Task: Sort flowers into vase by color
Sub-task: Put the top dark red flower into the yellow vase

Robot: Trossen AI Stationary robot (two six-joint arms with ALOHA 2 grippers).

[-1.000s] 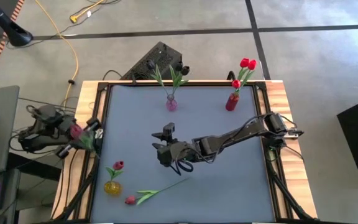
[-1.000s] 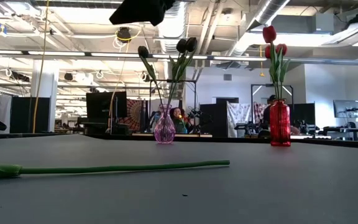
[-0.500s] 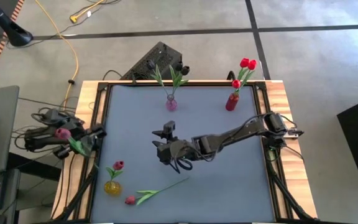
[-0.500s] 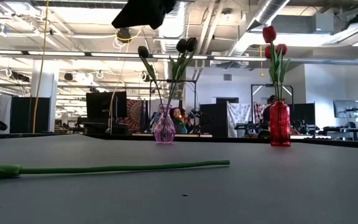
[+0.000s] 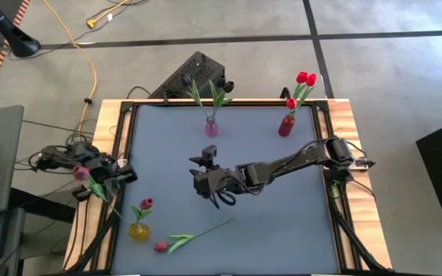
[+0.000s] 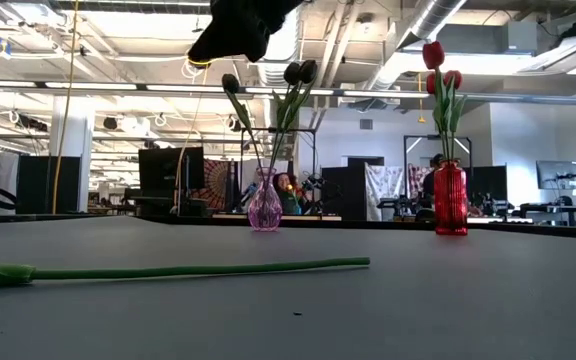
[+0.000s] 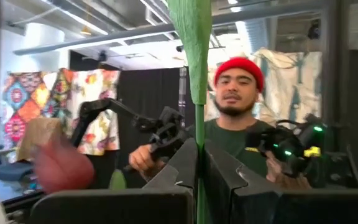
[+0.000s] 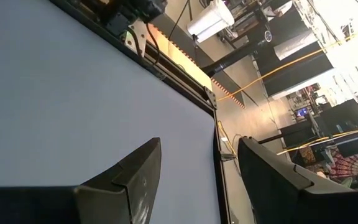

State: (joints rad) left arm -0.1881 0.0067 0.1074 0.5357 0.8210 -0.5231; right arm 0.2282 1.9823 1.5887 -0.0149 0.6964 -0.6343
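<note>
On the near part of the table [image 5: 282, 238] a pink tulip [image 5: 183, 240] lies flat, its head toward the left near corner and its stem [image 6: 198, 269] pointing to the middle. Just beside it, to the left, stands a yellow vase [image 5: 138, 231] with one pink flower [image 5: 146, 203] in it.

The left gripper [image 5: 107, 175] is at the left edge of the table, a little beyond the yellow vase. Its fingers [image 7: 182, 168] are pressed on the green stem of a pink flower [image 5: 80, 173], which it holds outside the table edge; the head [image 7: 59, 167] is on the outer side of the gripper. In the left wrist view, a person [image 7: 238, 118] with a red cap is seen in the room behind.

The right gripper [image 5: 222, 201] hangs above the middle of the table, the arm reaching in from the right side. Its fingers [image 8: 129, 171] are spread apart and hold nothing.

At the far edge stand two vases, well apart. The purple vase [image 5: 212, 127] holds dark flowers [image 6: 300, 72]. The red vase [image 5: 286, 125], more to the right, holds red tulips [image 5: 306, 78].
</note>
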